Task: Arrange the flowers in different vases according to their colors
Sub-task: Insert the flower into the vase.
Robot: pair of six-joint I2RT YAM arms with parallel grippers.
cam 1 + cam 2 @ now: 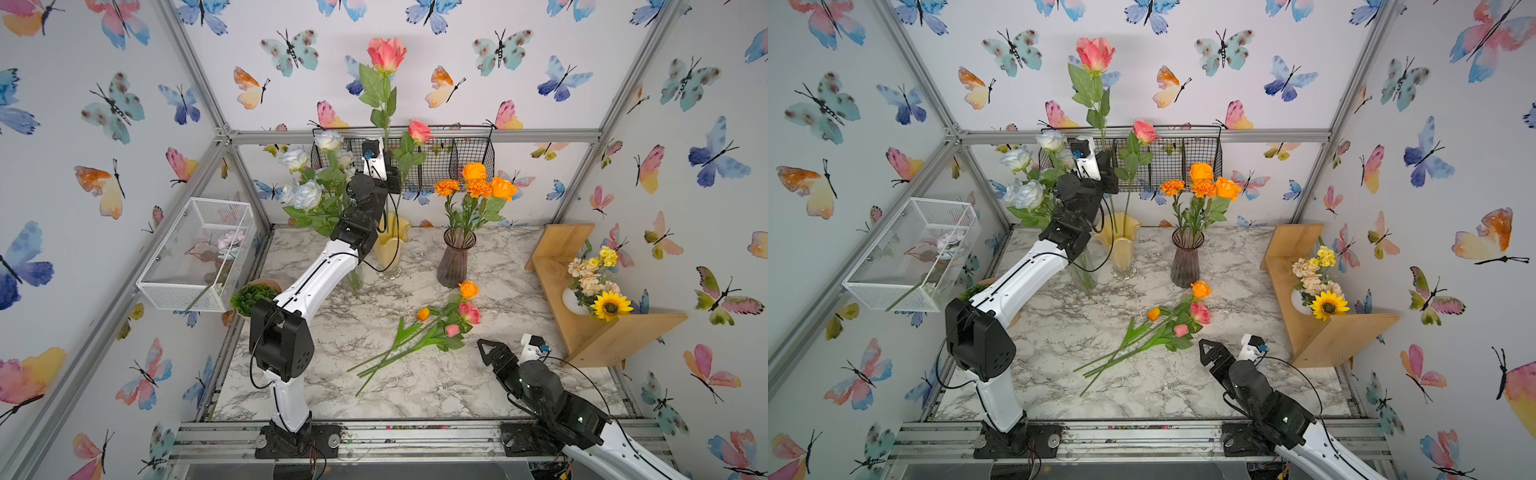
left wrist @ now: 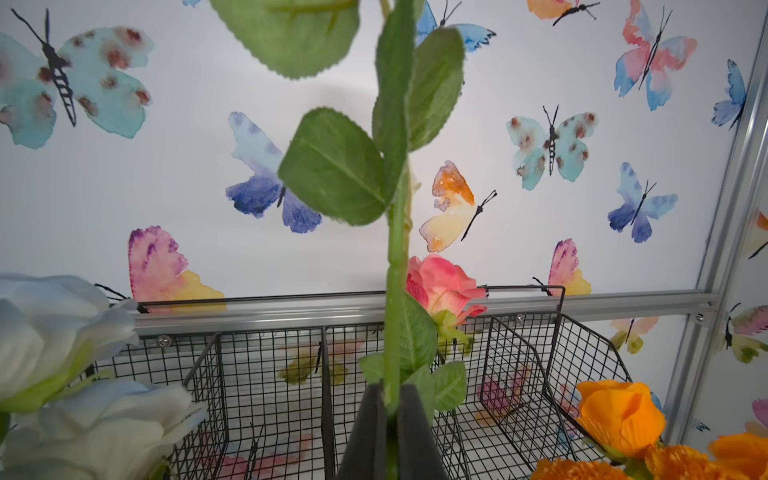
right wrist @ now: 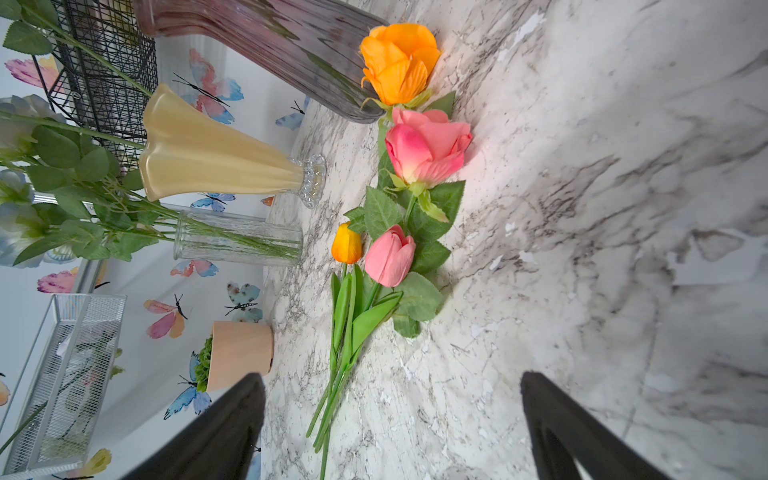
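My left gripper [image 1: 390,166] [image 2: 392,390] is shut on the green stem of a tall pink rose [image 1: 386,54], held upright over the yellow vase [image 1: 390,245], which holds another pink rose [image 1: 419,131]. White roses [image 1: 307,193] stand in the clear glass vase [image 1: 1084,270], partly behind my left arm. Orange flowers [image 1: 478,185] fill the purple vase [image 1: 455,262]. On the marble lie an orange rose [image 3: 399,62], a pink rose [image 3: 424,145], a pink tulip bud [image 3: 390,255] and an orange tulip [image 3: 347,245]. My right gripper [image 1: 484,347] [image 3: 392,399] hovers open near their blossoms.
A white mesh basket [image 1: 195,253] hangs on the left wall and a black wire basket [image 1: 453,158] on the back wall. A wooden shelf [image 1: 582,332] at the right carries a sunflower bouquet [image 1: 598,286]. A succulent in a tan pot [image 1: 253,297] sits by my left arm.
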